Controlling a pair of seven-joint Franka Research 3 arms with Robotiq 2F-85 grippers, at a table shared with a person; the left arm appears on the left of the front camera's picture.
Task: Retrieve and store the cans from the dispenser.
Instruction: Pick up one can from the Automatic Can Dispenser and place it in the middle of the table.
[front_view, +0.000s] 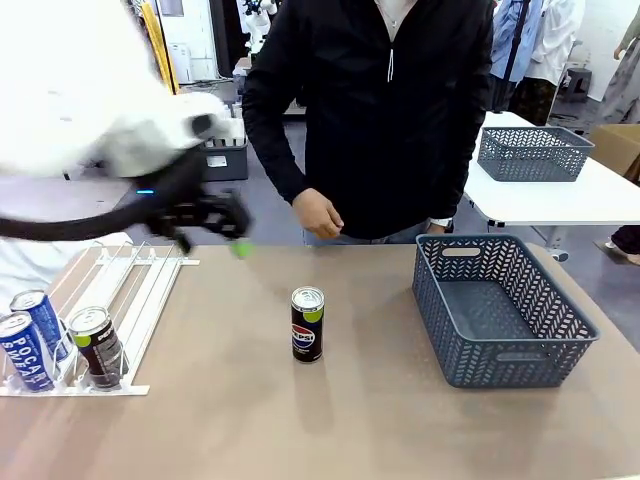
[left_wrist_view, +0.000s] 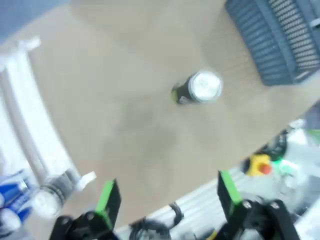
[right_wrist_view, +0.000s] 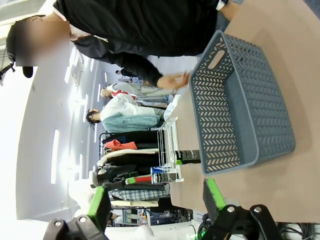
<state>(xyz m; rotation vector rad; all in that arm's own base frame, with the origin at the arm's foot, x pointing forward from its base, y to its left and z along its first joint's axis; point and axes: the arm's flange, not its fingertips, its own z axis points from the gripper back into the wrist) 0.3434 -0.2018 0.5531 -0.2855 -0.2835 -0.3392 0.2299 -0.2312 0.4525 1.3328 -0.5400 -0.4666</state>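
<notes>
A black Pepsi can (front_view: 307, 324) stands upright in the middle of the table, alone. The white wire dispenser (front_view: 140, 285) lies at the left, with two blue Pocari cans (front_view: 30, 340) and one black can (front_view: 97, 347) at its low end. My left gripper (front_view: 225, 235) hovers, blurred, above the dispenser's far end, left of and behind the lone can. In the left wrist view that gripper (left_wrist_view: 169, 197) is open and empty, looking down on the can (left_wrist_view: 200, 89) and the dispenser (left_wrist_view: 30, 120). My right gripper (right_wrist_view: 156, 200) is open and empty, off the table's right side.
A grey-blue mesh basket (front_view: 500, 340) stands empty at the right of the table (front_view: 330, 420); it also appears as the basket (right_wrist_view: 240, 110) in the right wrist view. A person stands at the far side, one hand (front_view: 318, 215) at the table's edge. Another basket (front_view: 533, 152) sits on a white table behind.
</notes>
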